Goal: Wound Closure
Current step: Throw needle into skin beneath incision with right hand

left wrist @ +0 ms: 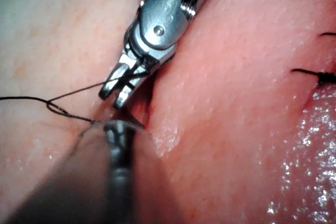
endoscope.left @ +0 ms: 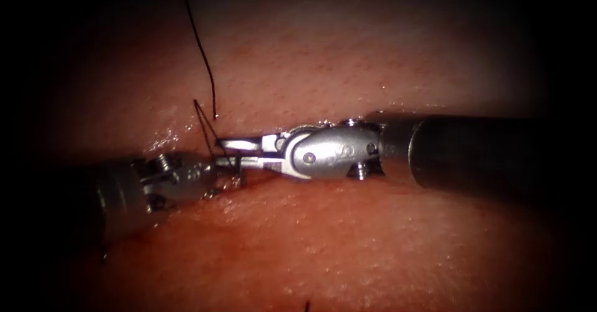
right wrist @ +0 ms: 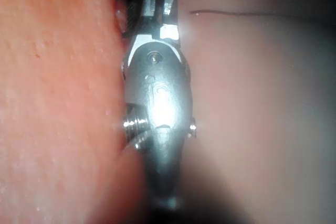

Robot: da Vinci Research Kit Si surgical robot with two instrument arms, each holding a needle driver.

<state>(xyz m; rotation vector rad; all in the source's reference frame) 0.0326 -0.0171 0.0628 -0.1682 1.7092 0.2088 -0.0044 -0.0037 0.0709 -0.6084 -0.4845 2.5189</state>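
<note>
Thread (endoscope.left: 204, 57) crosses between the parted right hand (endoscope.left: 239, 152) (holding nothing) over the cut (endoscope.left: 261, 176); left hand (endoscope.left: 214, 174) unclear.

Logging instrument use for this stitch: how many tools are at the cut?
2. The right arm's tool reaches in from the right, its jaws parted over the cut; the left arm's tool meets it from the left, amid thread.

Endoscope looks down frontally; wrist views, seemingly very close, share the cut (endoscope.left: 261, 178).
</note>
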